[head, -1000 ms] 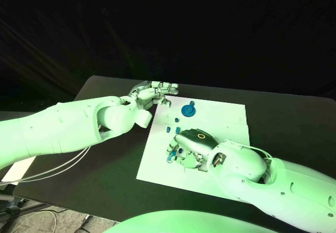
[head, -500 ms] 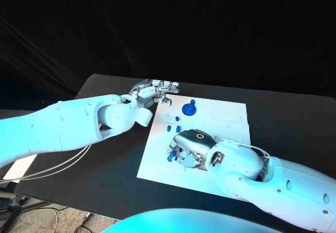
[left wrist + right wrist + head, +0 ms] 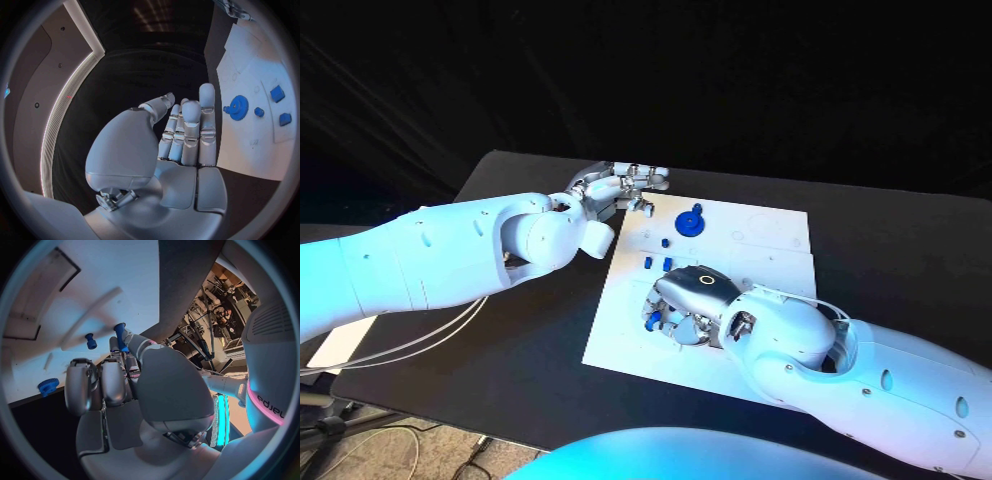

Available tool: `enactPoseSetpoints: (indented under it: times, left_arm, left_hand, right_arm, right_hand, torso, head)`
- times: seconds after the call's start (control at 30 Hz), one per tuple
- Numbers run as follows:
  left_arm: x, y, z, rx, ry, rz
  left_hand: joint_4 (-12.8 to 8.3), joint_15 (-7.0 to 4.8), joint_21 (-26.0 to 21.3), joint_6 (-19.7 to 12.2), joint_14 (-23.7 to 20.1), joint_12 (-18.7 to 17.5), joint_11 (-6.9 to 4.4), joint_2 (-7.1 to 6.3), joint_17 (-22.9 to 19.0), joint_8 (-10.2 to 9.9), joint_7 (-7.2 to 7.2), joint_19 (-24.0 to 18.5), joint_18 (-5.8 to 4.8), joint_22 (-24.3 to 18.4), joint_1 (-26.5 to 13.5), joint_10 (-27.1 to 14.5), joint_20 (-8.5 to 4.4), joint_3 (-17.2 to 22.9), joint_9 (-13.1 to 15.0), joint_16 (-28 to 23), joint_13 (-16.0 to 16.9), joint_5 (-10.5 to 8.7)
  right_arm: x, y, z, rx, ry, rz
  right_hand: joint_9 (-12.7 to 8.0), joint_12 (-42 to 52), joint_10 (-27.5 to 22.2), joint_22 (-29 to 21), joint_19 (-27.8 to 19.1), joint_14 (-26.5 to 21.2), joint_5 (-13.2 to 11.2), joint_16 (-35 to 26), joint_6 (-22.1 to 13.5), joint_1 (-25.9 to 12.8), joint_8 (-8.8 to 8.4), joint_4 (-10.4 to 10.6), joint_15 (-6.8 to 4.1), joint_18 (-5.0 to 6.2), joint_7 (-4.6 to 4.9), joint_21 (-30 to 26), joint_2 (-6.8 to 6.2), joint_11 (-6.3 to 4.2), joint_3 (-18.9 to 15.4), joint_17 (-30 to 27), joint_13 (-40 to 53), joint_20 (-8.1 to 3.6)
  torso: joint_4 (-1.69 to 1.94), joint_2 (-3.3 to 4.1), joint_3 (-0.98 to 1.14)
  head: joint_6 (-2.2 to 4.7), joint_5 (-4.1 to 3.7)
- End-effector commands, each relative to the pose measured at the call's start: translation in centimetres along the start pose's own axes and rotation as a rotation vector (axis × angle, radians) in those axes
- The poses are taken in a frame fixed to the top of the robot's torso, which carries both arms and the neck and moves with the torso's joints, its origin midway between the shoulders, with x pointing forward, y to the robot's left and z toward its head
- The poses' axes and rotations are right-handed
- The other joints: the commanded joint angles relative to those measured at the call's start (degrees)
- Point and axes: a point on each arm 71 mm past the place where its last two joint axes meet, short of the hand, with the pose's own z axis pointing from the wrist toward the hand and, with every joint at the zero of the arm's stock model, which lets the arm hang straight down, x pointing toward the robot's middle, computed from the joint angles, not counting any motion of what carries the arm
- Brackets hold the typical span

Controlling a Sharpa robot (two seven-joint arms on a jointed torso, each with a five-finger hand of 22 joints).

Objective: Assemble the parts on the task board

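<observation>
Right hand (image 3: pixel 692 303) low over task board (image 3: pixel 769 250), centre frame, pinching small blue peg (image 3: pixel 120 335). Step, by my reading: seating peg. Next: open fingers, let go of peg. Left hand (image 3: pixel 615 187) upper left, fingers apart, holding nothing. Blue gear (image 3: pixel 689 222) above.

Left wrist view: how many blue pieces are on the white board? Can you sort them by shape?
Gear: 1
Small round piece: 1
Square blocks: 2
Total: 4 blue pieces on the task board
</observation>
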Motion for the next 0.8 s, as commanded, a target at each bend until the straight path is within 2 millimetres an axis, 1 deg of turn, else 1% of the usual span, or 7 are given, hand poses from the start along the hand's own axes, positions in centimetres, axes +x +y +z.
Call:
enactPoseSetpoints:
  times: [0.03, 0.13, 0.23, 0.3, 0.47, 0.7, 0.8]
  left_arm:
    - [0.3, -0.1, 0.0, 0.006, 0.023, -0.004]
    - [0.3, -0.1, 0.0, 0.005, 0.021, -0.004]
    - [0.3, -0.1, 0.0, 0.005, 0.020, -0.003]
    - [0.2, -0.1, 0.0, 0.005, 0.020, -0.003]
    - [0.2, -0.1, -0.1, 0.004, 0.019, -0.003]
    - [0.0, -0.1, -0.1, 0.003, 0.016, -0.002]
    - [0.0, -0.1, -0.2, 0.002, 0.014, -0.002]
  left_hand:
    - [0.05, 0.03, -0.20, -0.47, -0.55, 0.34, -0.02, 0.56, -0.05, 0.22, -0.03, 0.00, 0.63, -0.07, -0.21, -0.39, 0.32, -0.37, -0.04, -0.17, -0.06, 0.32]
    - [0.05, 0.03, -0.20, -0.48, -0.55, 0.36, -0.02, 0.57, -0.07, 0.23, -0.02, 0.00, 0.63, -0.08, -0.22, -0.41, 0.32, -0.40, -0.04, -0.17, -0.06, 0.32]
    - [0.07, 0.04, -0.22, -0.49, -0.57, 0.42, -0.01, 0.60, -0.10, 0.27, -0.02, 0.01, 0.63, -0.09, -0.24, -0.43, 0.33, -0.44, -0.03, -0.16, -0.06, 0.32]
    - [0.07, 0.04, -0.22, -0.49, -0.57, 0.42, -0.01, 0.60, -0.10, 0.27, -0.02, 0.01, 0.63, -0.09, -0.24, -0.43, 0.33, -0.44, -0.03, -0.16, -0.06, 0.32]
    - [0.07, 0.04, -0.22, -0.49, -0.57, 0.42, -0.01, 0.60, -0.10, 0.27, -0.02, 0.01, 0.63, -0.09, -0.24, -0.43, 0.33, -0.44, -0.03, -0.16, -0.06, 0.32]
    - [0.07, 0.04, -0.22, -0.49, -0.57, 0.42, -0.01, 0.60, -0.10, 0.27, -0.02, 0.01, 0.63, -0.09, -0.24, -0.43, 0.33, -0.44, -0.03, -0.16, -0.06, 0.32]
    - [0.07, 0.04, -0.22, -0.49, -0.57, 0.42, -0.01, 0.60, -0.10, 0.27, -0.02, 0.01, 0.63, -0.09, -0.24, -0.43, 0.33, -0.44, -0.03, -0.16, -0.06, 0.32]
  right_arm:
    - [0.5, 0.1, 0.1, 0.005, 0.039, -0.051]
    - [0.7, 0.0, 0.1, 0.009, 0.052, -0.055]
    - [0.7, -0.2, 0.1, 0.011, 0.049, -0.051]
    - [0.6, -0.2, 0.0, 0.007, 0.039, -0.044]
    - [0.3, -0.1, -0.1, -0.010, -0.011, -0.019]
    - [-0.6, 0.0, -0.9, -0.041, -0.117, 0.020]
    - [-1.3, -0.4, -1.7, -0.039, -0.175, 0.042]
  right_hand:
    - [-0.02, -0.87, 2.09, 1.25, -0.42, 1.53, 0.41, -0.14, -0.86, -0.56, -0.73, -0.24, 0.56, -0.30, 0.35, -0.44, -0.19, -2.29, 0.56, -0.32, -0.12, 0.37]
    - [-0.50, -2.45, -0.69, 0.17, -1.37, 1.27, 2.38, -0.68, -3.59, -3.08, -2.24, 0.52, 1.42, -0.04, 1.14, -1.29, -1.82, -1.31, -0.33, -1.22, -0.53, 1.00]
    - [-1.28, -3.14, -5.79, -2.79, -3.72, 0.47, 1.98, -2.48, -7.15, -5.59, -2.35, 1.52, 2.53, 0.69, 2.19, -3.63, -3.69, -0.19, -2.34, -3.83, -0.66, 1.95]
    - [-2.09, -2.99, -10.17, -5.16, -5.52, 0.04, 1.31, -3.58, -10.46, -6.73, -2.32, 1.96, 2.94, 1.32, 2.43, -5.60, -4.65, 0.50, -5.09, -5.39, -0.59, 2.58]
    - [-2.89, -2.08, -15.08, -8.14, -7.30, -0.46, 1.23, -5.29, -13.20, -6.38, -2.17, 2.59, 3.47, 2.00, 2.22, -8.20, -3.99, 1.33, -10.64, -7.86, -0.41, 3.24]
    - [-2.75, 0.71, -13.38, -8.08, -6.63, -0.55, 2.29, -6.21, -11.80, -5.15, -1.86, 2.75, 3.04, 1.95, 2.21, -8.21, -2.40, 0.66, -13.13, -9.23, -0.19, 2.90]
    - [-2.72, 1.79, -12.37, -8.05, -6.42, -0.51, 2.99, -6.44, -11.22, -4.68, -1.82, 2.73, 2.80, 1.92, 2.18, -8.21, -1.97, 0.39, -13.72, -9.56, -0.17, 2.69]
  torso:
    - [0.00, -0.02, -0.01]
    - [-0.01, -0.04, -0.03]
    - [-0.03, -0.04, -0.02]
    - [-0.02, -0.03, -0.01]
    - [0.00, -0.03, 0.03]
    - [-0.18, -0.08, 0.05]
    - [-0.30, -0.14, 0.01]
  head:
    - [0.00, -0.06]
    - [0.01, -0.08]
    - [0.04, -0.10]
    - [0.09, -0.12]
    - [0.17, -0.16]
    - [0.52, -0.58]
    - [0.96, -1.26]
